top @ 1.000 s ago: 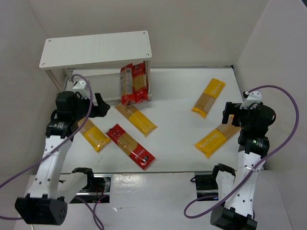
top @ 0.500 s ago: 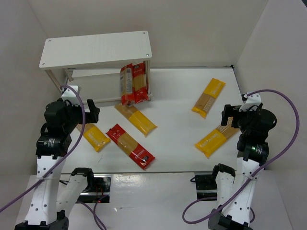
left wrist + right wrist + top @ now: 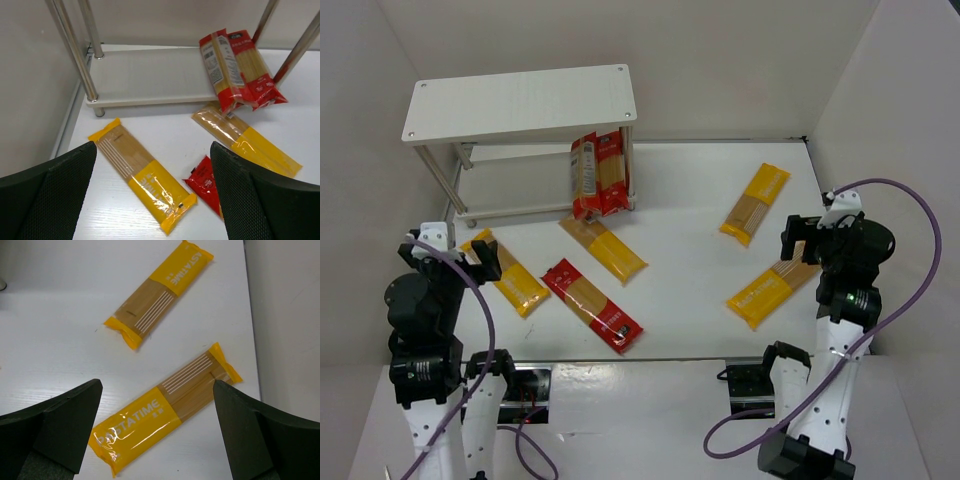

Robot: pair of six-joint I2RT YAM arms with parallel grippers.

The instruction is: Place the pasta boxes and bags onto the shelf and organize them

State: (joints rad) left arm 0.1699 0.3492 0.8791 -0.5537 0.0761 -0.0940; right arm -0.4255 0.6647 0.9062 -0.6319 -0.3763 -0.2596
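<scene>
The white shelf (image 3: 520,100) stands at the far left. Two red packets (image 3: 598,175) lean upright against its right legs, their feet on the lower board (image 3: 150,77); they also show in the left wrist view (image 3: 237,67). On the table lie a yellow packet (image 3: 505,272), a red packet (image 3: 592,305) and a second yellow packet (image 3: 603,247). My left gripper (image 3: 455,262) is open and empty above the left yellow packet (image 3: 142,172). My right gripper (image 3: 800,240) is open and empty above another yellow packet (image 3: 162,417). A further yellow packet (image 3: 160,292) lies beyond it.
The shelf's thin metal legs (image 3: 75,50) stand close to the left wall. White walls close in the table on the left, back and right (image 3: 285,315). Purple cables loop from both arms.
My left arm has drawn back from the shelf towards the near left; its gripper now hangs over the left yellow packet. The right arm has barely moved. No packet has moved.
</scene>
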